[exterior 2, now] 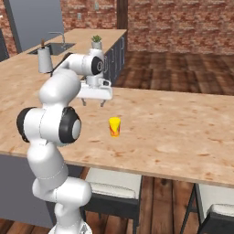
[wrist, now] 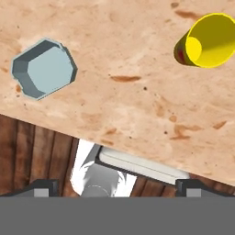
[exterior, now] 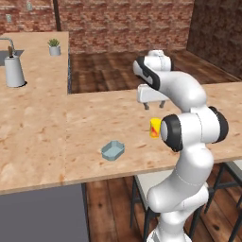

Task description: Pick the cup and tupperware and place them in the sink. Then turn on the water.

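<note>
Even, flat rendered light falls on the table (exterior: 94,127); no glare. Shadows are faint, with slight shading under the tupperware (exterior: 113,150). The pictures are coarse and soft, edges jagged. The brick wall (exterior 2: 183,23) looks dimmer.

No readable text, labels, brands or numbers on anything.

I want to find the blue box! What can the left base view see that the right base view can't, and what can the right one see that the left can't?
Left base view: the tupperware sitting on the counter.

Right base view: the tall dark grey panel at the upper left, past the robot arm.

Both: the yellow cup standing upright, the grey pitcher, the potted plant, the sink's faucet, and the gripper hovering above the counter with jaws apart, holding nothing.
</note>
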